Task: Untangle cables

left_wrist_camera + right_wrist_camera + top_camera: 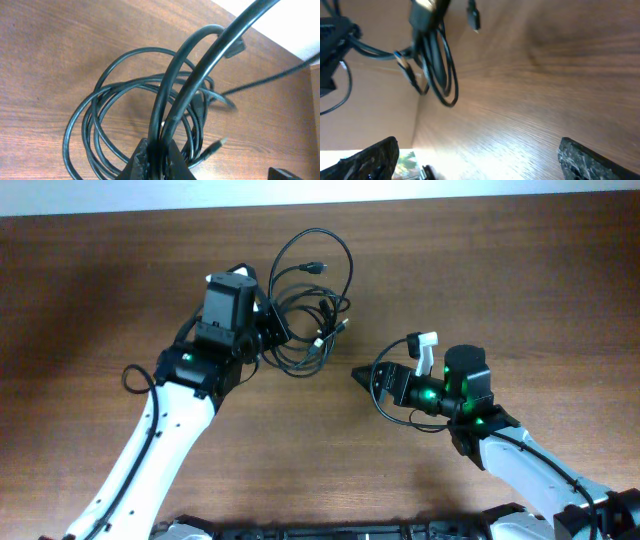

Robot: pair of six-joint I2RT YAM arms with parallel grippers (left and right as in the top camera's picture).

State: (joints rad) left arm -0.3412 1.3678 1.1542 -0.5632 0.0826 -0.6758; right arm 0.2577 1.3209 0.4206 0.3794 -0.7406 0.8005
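Two arms: the left reaches in from the near left and the right from the near right, with the work between them.
Cables [310, 300]: one black tangled bundle hanging from the left gripper above the far-centre part of the surface [500, 270]. Several loops overlap, and one large loop arcs toward the far edge.
Plug ends: one small plug [315, 268] sits inside the far loop. The others are too small to sort by cable.
Left fingers [272, 330]: closed on the bundle's left edge. In the left wrist view two strands rise out of the pinch [142, 160] and arch over the coils [110, 115].
Why held so (judgement): the pinch anchors one side, so a loop pulled elsewhere would slide free instead of dragging the whole bundle.
Right fingers [363, 376]: spread wide and empty. The right wrist view shows one finger [592, 160] at each lower corner with bare wood between.
Why placed so (judgement): the tips point at the bundle, ready to take a loose loop.
Cables relative to fingers: touching the left pair, inside its grip. They lie apart from the right pair, far-left of its tips and high in its view [437, 65].
Step (judgement): early, no cable is separated yet.
Risk (judgement): pulling a knotted strand could tighten the tangle.
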